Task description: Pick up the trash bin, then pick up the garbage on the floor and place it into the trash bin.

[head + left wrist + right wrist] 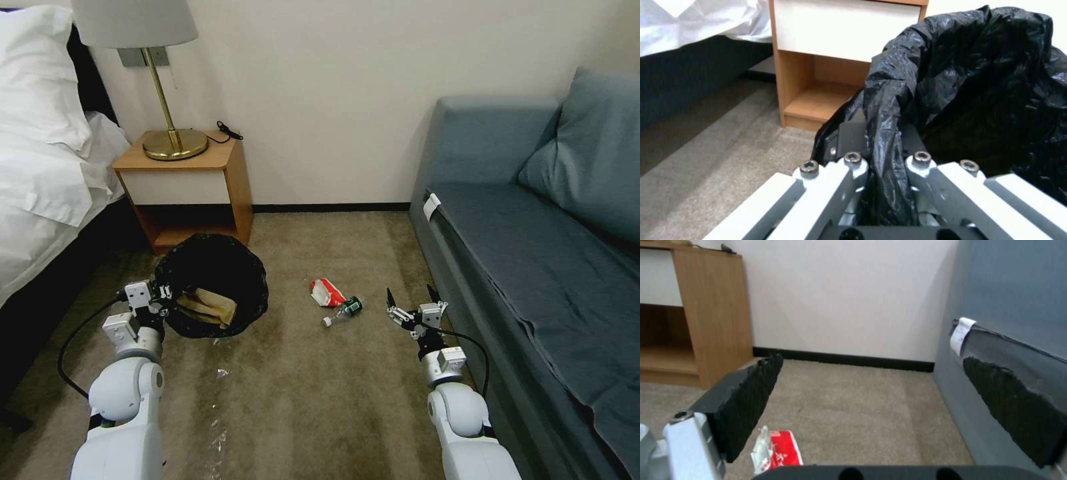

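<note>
The trash bin, lined with a crinkled black bag, hangs off the carpet in front of the nightstand. My left gripper is shut on its bagged rim. A crumpled brown paper bag lies inside the bin. On the carpet to the right lie a crushed red-and-white packet and a small clear bottle with a dark green label. My right gripper hovers open, right of the bottle and close to the sofa, with nothing between its fingers.
A wooden nightstand with a brass lamp stands behind the bin; a bed fills the left. A blue sofa runs along the right. Small clear scraps lie on the carpet near me.
</note>
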Robot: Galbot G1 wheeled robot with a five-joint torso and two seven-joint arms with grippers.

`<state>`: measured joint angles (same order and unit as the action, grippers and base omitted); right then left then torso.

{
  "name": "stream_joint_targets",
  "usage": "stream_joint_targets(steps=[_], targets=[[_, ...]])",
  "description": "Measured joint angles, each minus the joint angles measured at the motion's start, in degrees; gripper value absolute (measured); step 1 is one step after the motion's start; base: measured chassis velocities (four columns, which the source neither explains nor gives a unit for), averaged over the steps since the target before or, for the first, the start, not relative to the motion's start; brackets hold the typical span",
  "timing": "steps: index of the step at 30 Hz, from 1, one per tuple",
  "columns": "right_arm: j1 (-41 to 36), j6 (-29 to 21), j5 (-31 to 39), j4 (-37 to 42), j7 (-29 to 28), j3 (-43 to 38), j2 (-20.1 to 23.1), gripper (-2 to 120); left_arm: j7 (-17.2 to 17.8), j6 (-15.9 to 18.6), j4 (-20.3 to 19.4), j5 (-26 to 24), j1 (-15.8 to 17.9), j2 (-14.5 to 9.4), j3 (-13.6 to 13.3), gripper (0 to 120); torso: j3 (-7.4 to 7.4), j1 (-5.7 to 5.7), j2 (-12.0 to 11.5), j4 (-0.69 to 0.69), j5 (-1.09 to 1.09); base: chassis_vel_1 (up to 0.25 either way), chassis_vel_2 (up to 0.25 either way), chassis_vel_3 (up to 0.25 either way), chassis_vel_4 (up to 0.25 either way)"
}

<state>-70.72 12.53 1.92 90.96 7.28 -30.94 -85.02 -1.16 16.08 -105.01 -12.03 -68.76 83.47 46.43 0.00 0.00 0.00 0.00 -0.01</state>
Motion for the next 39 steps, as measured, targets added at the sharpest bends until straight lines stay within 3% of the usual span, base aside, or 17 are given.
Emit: stream_joint_targets(steps=[39], targets=[[-0.12,0.57,-0.41,-0.71,0.49,0.07,-0.59,100,-0.04,-0.1,-0.03,0.22,-0.18,0.28,-0.08,4,0.0,0.0,0.0,0.0,0.01,-0.081,0.079,0.084,-0.081]])
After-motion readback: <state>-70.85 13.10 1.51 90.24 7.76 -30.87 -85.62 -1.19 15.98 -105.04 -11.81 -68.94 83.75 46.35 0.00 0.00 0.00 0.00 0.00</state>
